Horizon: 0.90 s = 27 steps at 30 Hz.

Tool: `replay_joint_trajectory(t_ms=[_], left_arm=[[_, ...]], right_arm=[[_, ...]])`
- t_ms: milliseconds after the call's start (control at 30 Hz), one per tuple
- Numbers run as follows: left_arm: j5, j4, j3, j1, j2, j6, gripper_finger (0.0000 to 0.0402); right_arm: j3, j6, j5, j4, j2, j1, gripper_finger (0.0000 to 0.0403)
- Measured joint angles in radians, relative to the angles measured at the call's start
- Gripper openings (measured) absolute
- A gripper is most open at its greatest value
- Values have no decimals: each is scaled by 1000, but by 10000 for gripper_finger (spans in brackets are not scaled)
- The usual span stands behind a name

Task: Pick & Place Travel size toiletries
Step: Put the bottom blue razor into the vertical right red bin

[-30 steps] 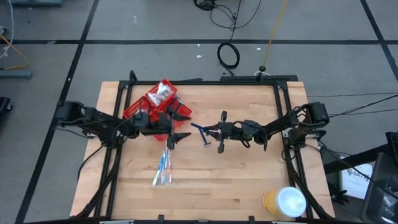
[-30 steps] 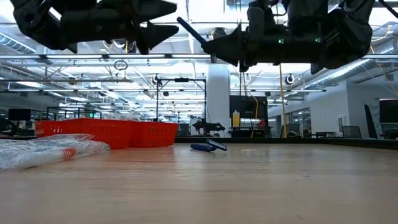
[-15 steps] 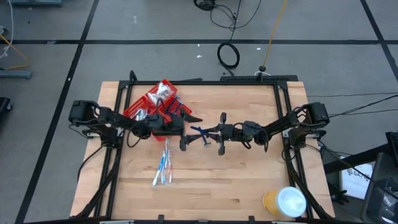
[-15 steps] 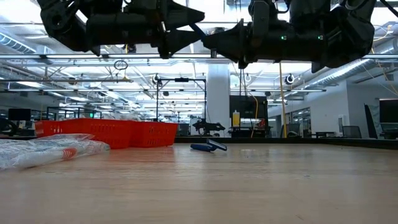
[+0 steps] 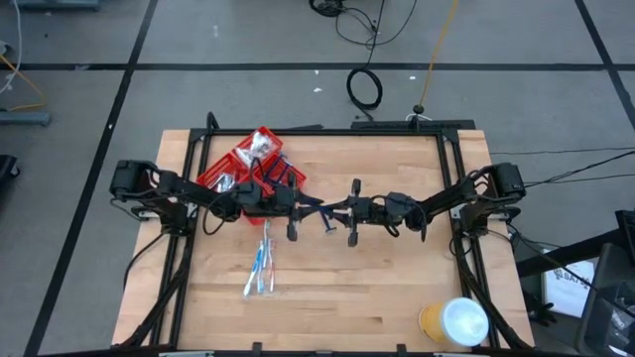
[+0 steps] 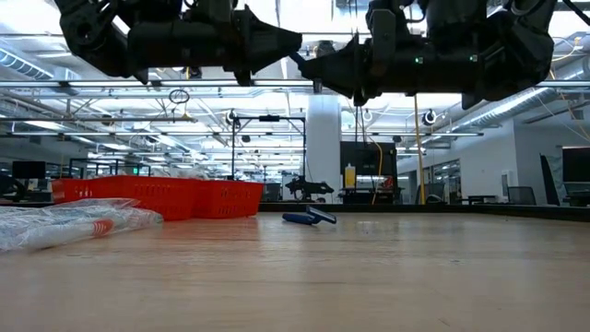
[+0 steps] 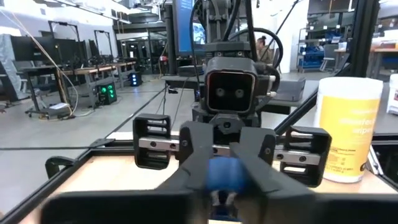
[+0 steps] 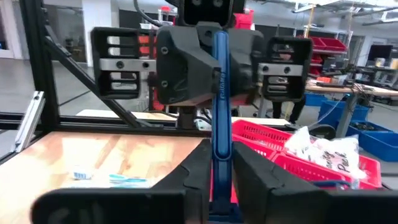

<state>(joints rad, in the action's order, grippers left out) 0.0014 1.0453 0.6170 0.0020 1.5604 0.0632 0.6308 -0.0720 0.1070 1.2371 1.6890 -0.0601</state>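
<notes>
A dark blue stick (image 5: 318, 206) hangs in the air over the table's middle, between my two grippers, which face each other. My left gripper (image 5: 304, 205) comes from the table's left and is shut on one end. My right gripper (image 5: 334, 210) comes from the right, shut on the other end. In the low view both grippers (image 6: 297, 44) (image 6: 306, 65) show high above the tabletop. One blue razor lies on the wood below. Toothbrushes in clear wrap (image 5: 261, 268) lie nearer the front. My left gripper pinches the stick's far end (image 8: 219, 43) between its two fingers, coming level from the table's left. The stick is clear of the table. My right gripper pinches the stick's near end (image 8: 221, 155) between its two fingers (image 8: 194, 174), level from the table's right. The stick runs on along the fingers toward the left gripper, clear of the table.
A red compartmented tray (image 5: 226, 171) with packets stands at the back left, just behind my left arm. A yellow roll with a white top (image 5: 453, 322) stands at the front right corner. Bare wood lies at the front centre.
My left gripper has gone toward the table's right, up to my right gripper, and has shut on the free end of the blue stick. The stick has stayed where it was, clear of the table.
</notes>
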Motion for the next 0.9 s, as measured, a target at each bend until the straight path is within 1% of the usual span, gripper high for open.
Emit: replay_joint_trajectory(t_ms=[33, 67, 133, 233, 300, 367, 433, 567, 700, 800, 900], left_arm=[[4, -4, 0, 2, 0, 6, 25], [1, -11, 0, 4, 0, 7, 17], [-25, -28, 0, 8, 0, -2, 20], [-120, -75, 0, 8, -3, 12, 25], [-181, -124, 0, 7, -12, 36, 18], [-298, -188, -1, 15, -22, 57, 12], [-412, -251, -3, 19, -39, 58, 13], [-559, -388, -2, 19, -90, 44, 24], [-717, -543, -2, 19, -140, 40, 12], [-800, -679, -2, 26, -153, 23, 12], [-817, -776, -2, 48, -155, -32, 25]], right_arm=[[0, 4, 4, -5, 0, 0, 62], [0, 9, 3, -12, 0, 1, 75], [0, 18, 5, -24, 0, 1, 102], [0, 52, 20, -44, 0, 4, 134], [0, 61, 33, -56, 0, 13, 151], [0, 70, 30, -59, -1, 13, 163], [0, 90, 24, -66, -1, 10, 172], [0, 105, 23, -67, -1, 14, 181], [0, 103, 18, -68, -1, 12, 181], [0, 102, 22, -69, -1, 13, 180], [0, 102, 19, -68, -1, 13, 181]])
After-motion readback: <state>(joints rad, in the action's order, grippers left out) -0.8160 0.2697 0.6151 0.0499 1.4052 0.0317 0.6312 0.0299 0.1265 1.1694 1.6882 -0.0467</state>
